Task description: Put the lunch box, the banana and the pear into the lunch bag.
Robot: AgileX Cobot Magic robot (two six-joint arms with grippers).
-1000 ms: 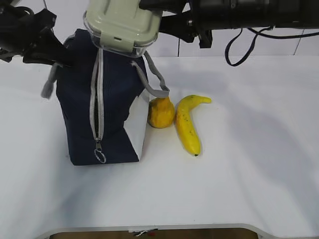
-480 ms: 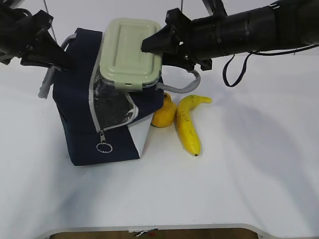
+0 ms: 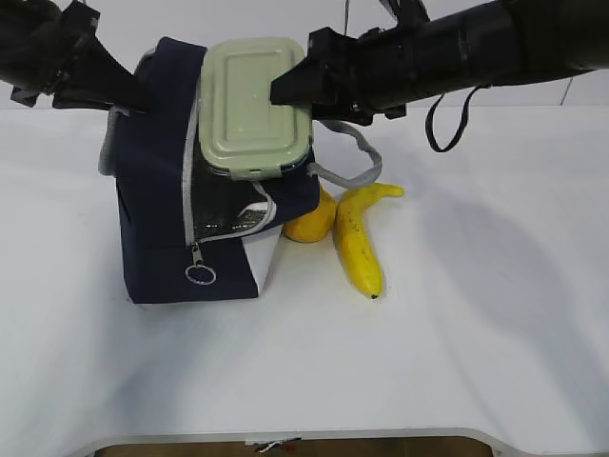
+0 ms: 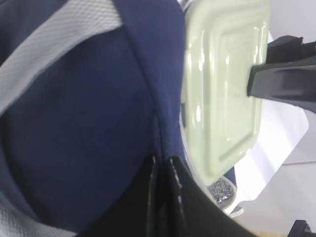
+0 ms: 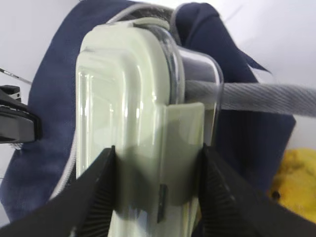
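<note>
Squarely, lunch box (image 5: 143,143) between right fingers (image 5: 94,197)

The left arm is extended in from the upper left, and its gripper (image 4: 160,170) is pinched closed on a fold of the lunch bag (image 3: 157,209) (fingertips nearly touching). The right arm is reached across from the upper right; its gripper (image 5: 155,185) is clamped on the lunch box (image 3: 255,100), one finger on each side.
</note>
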